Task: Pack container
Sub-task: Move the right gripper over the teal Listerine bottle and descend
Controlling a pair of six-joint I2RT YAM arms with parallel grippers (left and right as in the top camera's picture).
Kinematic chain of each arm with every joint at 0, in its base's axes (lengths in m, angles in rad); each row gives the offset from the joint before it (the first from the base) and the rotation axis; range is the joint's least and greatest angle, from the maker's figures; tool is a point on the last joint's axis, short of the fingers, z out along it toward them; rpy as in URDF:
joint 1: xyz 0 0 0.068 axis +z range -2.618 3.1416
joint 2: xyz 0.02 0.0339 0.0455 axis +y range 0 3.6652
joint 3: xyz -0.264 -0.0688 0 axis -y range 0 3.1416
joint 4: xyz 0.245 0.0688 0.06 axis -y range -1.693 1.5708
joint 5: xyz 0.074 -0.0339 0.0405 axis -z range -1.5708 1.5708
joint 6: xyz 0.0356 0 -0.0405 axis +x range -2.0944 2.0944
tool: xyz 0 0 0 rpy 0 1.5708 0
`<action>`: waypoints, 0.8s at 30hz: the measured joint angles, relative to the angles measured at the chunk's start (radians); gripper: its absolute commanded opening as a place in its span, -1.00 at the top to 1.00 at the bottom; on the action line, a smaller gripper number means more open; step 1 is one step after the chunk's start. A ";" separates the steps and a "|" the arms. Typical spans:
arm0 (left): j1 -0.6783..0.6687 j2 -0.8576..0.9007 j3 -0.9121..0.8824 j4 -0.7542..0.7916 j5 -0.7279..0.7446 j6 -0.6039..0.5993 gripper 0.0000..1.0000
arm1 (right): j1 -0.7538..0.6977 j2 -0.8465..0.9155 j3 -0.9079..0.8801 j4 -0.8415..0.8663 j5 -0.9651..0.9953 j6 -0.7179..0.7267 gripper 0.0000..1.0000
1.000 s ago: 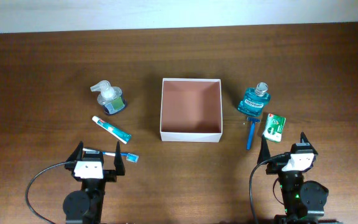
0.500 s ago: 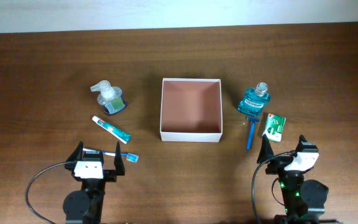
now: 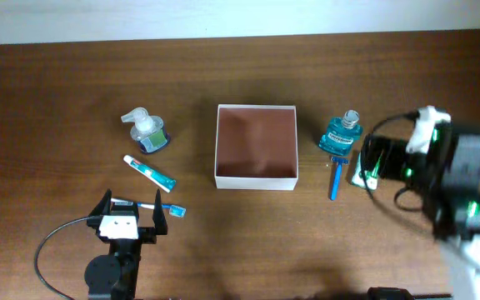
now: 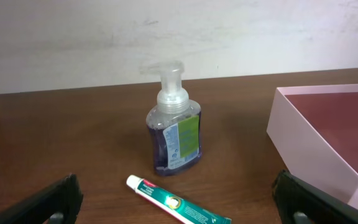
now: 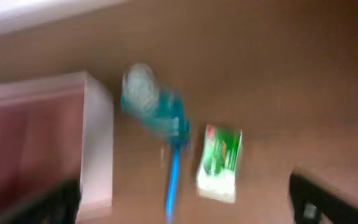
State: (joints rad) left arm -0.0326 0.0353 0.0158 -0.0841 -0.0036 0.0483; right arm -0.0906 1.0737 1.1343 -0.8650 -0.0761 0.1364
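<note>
The container (image 3: pixel 255 181), a square white box with a pinkish-brown inside, stands mid-table; it also shows in the left wrist view (image 4: pixel 303 143) and the right wrist view (image 5: pixel 98 149). Left of it are a soap pump bottle (image 3: pixel 146 132) (image 4: pixel 174 124), a toothpaste tube (image 3: pixel 149 172) (image 4: pixel 179 202) and a toothbrush (image 3: pixel 169 208). Right of it are a blue mouthwash bottle (image 3: pixel 341 133) (image 5: pixel 148 99), a blue razor (image 3: pixel 335 181) (image 5: pixel 174 180) and a green packet (image 3: pixel 362 173) (image 5: pixel 221 158). My left gripper (image 3: pixel 132 213) (image 4: pixel 179 213) is open and empty by the toothbrush. My right gripper (image 3: pixel 372 162) (image 5: pixel 188 205) is open, raised over the green packet.
The dark wooden table (image 3: pixel 57 100) ends at a white wall at the back. The right arm's body and cables (image 3: pixel 448 175) hang over the right side of the table. The right wrist view is blurred.
The right arm has lifted from the front edge and swung toward the back, now over the green packet. The left arm and all objects have not moved.
</note>
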 measured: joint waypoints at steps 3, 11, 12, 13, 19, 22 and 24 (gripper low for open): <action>0.000 0.001 0.000 0.001 0.000 0.000 -0.99 | 0.000 0.175 0.219 -0.108 0.000 -0.045 -0.97; 0.000 0.002 0.000 0.001 0.000 0.000 -0.99 | 0.000 0.322 0.469 -0.163 0.000 -0.089 -0.97; 0.000 0.002 0.000 0.001 0.000 0.000 -0.99 | 0.000 0.323 0.469 -0.167 -0.001 -0.091 -0.97; 0.000 0.002 0.000 0.001 0.000 -0.001 -0.99 | 0.000 0.323 0.469 -0.171 -0.003 -0.092 -0.97; 0.000 0.002 0.000 0.001 0.000 -0.003 -0.99 | 0.004 0.328 0.470 -0.200 -0.003 -0.092 -0.97; 0.000 0.002 0.000 0.001 0.000 -0.003 -0.99 | 0.028 0.361 0.471 -0.230 -0.001 -0.091 -0.89; 0.000 0.002 0.000 0.001 0.000 -0.003 -0.99 | 0.064 0.412 0.472 -0.253 0.000 -0.091 -0.80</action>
State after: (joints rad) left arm -0.0326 0.0376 0.0154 -0.0834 -0.0036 0.0452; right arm -0.0265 1.4853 1.6058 -1.1179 -0.0761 0.0456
